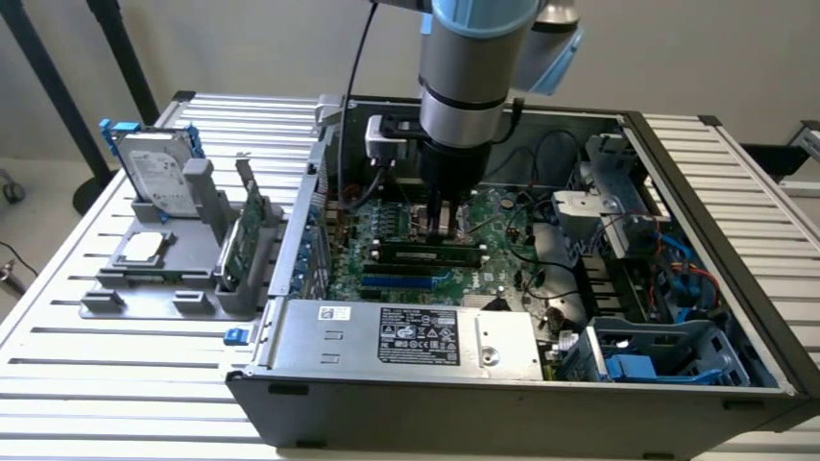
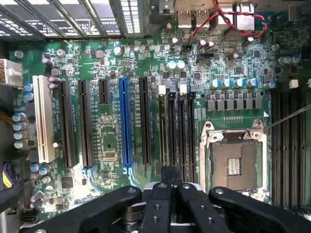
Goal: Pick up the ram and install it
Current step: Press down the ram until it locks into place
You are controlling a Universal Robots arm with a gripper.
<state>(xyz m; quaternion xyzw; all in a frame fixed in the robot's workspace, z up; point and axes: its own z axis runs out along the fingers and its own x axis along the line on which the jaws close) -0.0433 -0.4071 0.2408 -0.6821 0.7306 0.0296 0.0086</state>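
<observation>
Power supply casing (image 1: 410, 336) fronts the open computer case (image 1: 717, 317) on the slatted desk (image 1: 115, 375); behind it the arm's gripper (image 1: 444, 229) reaches down over the motherboard (image 1: 500, 216); the ram (image 1: 428, 255) lies in a slot directly beneath the jaws, its long axis running toward the exterior view's left and right, across the fingers; the jaws are closed; the wrist view looks along the memory slots (image 2: 176, 128) beside the bare processor socket (image 2: 234, 162).
</observation>
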